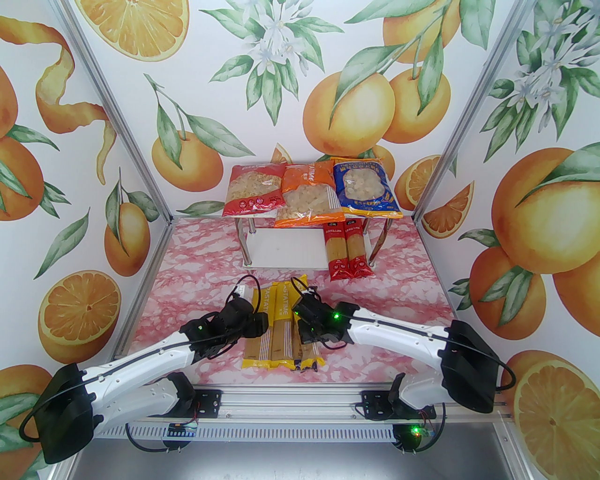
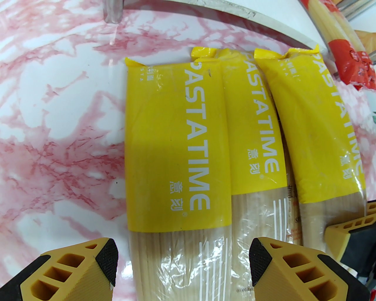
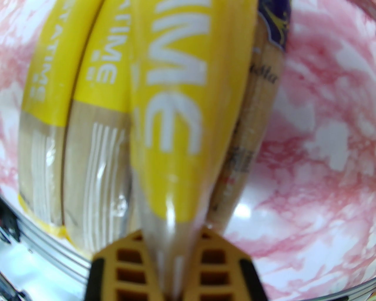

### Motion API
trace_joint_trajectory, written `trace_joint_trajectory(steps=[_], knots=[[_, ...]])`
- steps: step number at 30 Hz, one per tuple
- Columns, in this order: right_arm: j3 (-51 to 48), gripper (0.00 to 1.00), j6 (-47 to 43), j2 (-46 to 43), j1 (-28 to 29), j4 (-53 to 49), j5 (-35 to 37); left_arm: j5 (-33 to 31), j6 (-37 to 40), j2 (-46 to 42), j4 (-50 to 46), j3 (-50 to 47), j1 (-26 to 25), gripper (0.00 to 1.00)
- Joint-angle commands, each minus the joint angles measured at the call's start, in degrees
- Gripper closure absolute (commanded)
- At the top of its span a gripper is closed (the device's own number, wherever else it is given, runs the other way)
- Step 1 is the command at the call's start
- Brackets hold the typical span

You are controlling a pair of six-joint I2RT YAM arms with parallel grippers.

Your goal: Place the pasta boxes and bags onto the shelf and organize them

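Note:
The shelf (image 1: 286, 248) stands at the back. Its top board carries a red bag (image 1: 253, 187), an orange bag (image 1: 307, 197) and a blue bag (image 1: 365, 187). Two red spaghetti packs (image 1: 346, 251) lie on the right of the lower board. Three yellow spaghetti packs (image 1: 281, 328) lie side by side on the table. My left gripper (image 2: 182, 258) is open, its fingers on either side of the leftmost yellow pack (image 2: 173, 152). My right gripper (image 3: 173, 244) is shut on the rightmost yellow pack (image 3: 188, 117). A dark blue-gold pack (image 3: 264, 97) lies against that pack's right side.
The table top (image 1: 197, 281) is pink marble-patterned, walled by orange-print panels (image 1: 70, 211) on three sides. A chrome shelf leg (image 2: 113, 11) stands ahead of the left gripper. The left half of the lower board is bare. A metal rail (image 1: 300, 403) runs along the near edge.

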Motion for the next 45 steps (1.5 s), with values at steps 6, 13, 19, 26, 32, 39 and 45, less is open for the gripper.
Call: trace_joint_trajectory(steps=[6, 13, 19, 26, 32, 39, 45], knots=[[1.8, 1.0, -2.0, -5.3, -1.9, 6.1, 3.5, -0.2, -0.2, -0.1, 1.1, 0.3, 0.3, 0.22], [3.2, 1.0, -3.2, -4.9, -4.0, 7.5, 2.5, -0.2, 0.0, -0.1, 0.3, 1.3, 0.3, 0.23], [3.3, 1.0, -3.8, -5.4, -4.7, 7.8, 3.0, -1.3, 0.2, -0.4, 0.5, 1.5, 0.3, 0.23], [2.9, 1.0, -4.1, -6.2, -6.4, 8.5, 3.4, -1.2, 0.8, 1.2, 1.0, 2.9, 0.2, 0.23], [3.0, 1.0, -3.9, -6.5, -7.8, 10.0, 3.6, -1.5, 0.8, 1.3, 1.2, 2.9, 0.3, 0.23], [3.6, 1.0, -3.4, -5.9, -8.9, 13.0, 4.5, -1.3, 1.0, 1.7, 1.1, 3.4, 0.4, 0.23], [4.5, 1.0, -3.5, -4.5, -10.3, 15.7, 6.2, -1.6, 1.0, 1.1, 1.1, 2.9, 0.4, 0.22]])
